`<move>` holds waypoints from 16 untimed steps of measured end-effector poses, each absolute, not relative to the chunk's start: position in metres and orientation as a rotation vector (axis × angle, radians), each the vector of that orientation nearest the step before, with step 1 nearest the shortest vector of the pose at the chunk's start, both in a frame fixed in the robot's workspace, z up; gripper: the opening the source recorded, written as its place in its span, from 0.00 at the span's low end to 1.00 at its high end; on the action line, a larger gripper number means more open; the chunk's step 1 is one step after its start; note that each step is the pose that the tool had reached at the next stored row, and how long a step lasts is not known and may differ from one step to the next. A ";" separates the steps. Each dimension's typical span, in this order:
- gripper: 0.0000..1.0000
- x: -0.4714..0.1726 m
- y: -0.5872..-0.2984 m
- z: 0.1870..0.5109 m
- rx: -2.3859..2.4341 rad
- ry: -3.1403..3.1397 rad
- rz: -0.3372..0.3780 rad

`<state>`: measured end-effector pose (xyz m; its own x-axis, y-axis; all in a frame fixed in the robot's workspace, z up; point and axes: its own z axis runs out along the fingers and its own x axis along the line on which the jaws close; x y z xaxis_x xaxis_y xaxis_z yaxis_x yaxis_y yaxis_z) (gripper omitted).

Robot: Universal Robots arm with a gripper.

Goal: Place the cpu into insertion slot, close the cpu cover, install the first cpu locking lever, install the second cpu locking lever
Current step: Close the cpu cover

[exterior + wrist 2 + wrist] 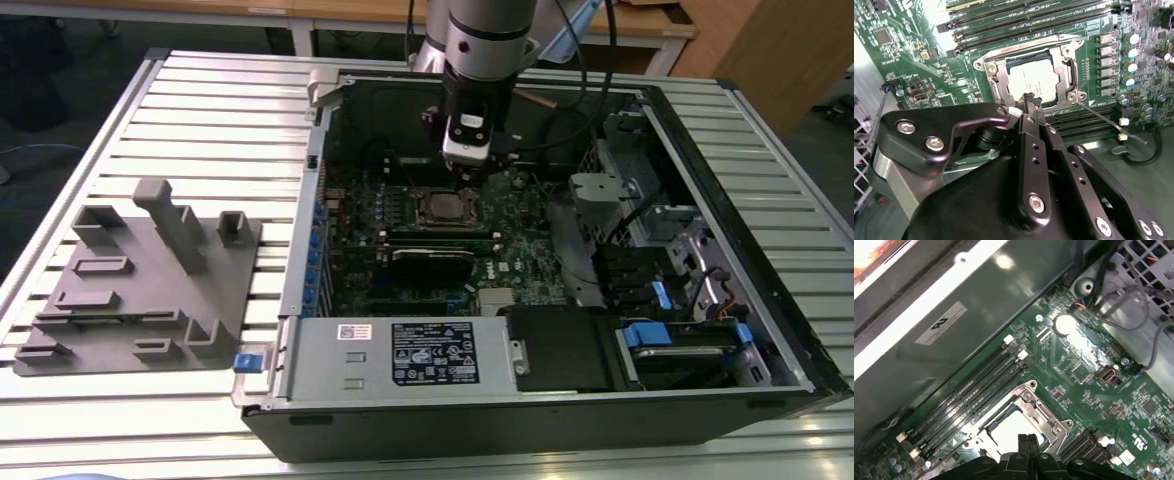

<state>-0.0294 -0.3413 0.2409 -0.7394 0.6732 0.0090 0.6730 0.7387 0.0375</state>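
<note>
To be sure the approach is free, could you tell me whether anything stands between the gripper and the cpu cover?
Nothing visible does. In the second wrist view the gripper hangs close over the cpu cover, which lies flat around the cpu.

In the exterior view the silver-and-black arm (483,35) enters at twelve o'clock and hangs almost straight down toward six. Its wrist is vertical and the claw (470,172) points downward at its end. In both wrist views the claw (1031,100) (1027,440) has its slim black fingers (1029,145) pressed flat together, tips meeting, with the bolted black linkages spread to either side behind them.
</note>
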 end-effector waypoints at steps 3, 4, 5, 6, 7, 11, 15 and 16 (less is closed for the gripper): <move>0.11 -0.029 -0.341 0.241 1.063 2.951 0.060; 0.11 -0.029 -0.341 0.241 1.041 2.959 0.060; 0.11 -0.029 -0.341 0.241 1.020 2.967 0.060; 0.11 -0.029 -0.341 0.241 0.999 2.974 0.060; 0.11 -0.029 -0.341 0.241 0.977 2.982 0.060; 0.11 -0.029 -0.341 0.241 0.881 3.013 0.061; 0.11 -0.029 -0.341 0.241 0.794 3.038 0.061; 0.11 -0.029 -0.341 0.241 0.773 3.044 0.061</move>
